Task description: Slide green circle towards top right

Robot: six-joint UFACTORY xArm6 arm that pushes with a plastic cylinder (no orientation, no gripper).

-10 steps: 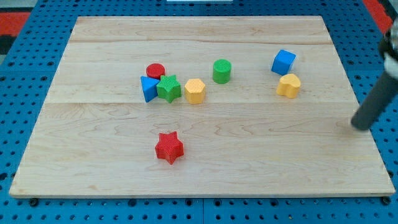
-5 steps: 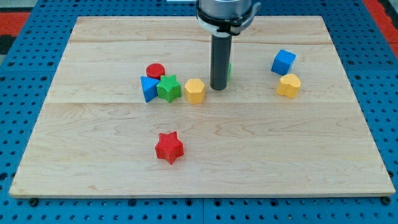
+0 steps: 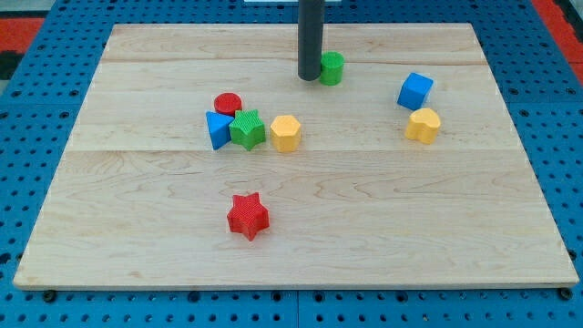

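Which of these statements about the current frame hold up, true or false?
1. My tip sits right beside the green circle, on its left in the view. True.
2. The green circle lies in the view's bottom half. False: it is near the view's top, above the other blocks.
3. The red star stands alone, apart from the cluster. True.
4. The blue cube touches the green star. False: the cube is far to the view's right, just above the yellow heart.
5. The yellow hexagon sits just right of the green star. True.
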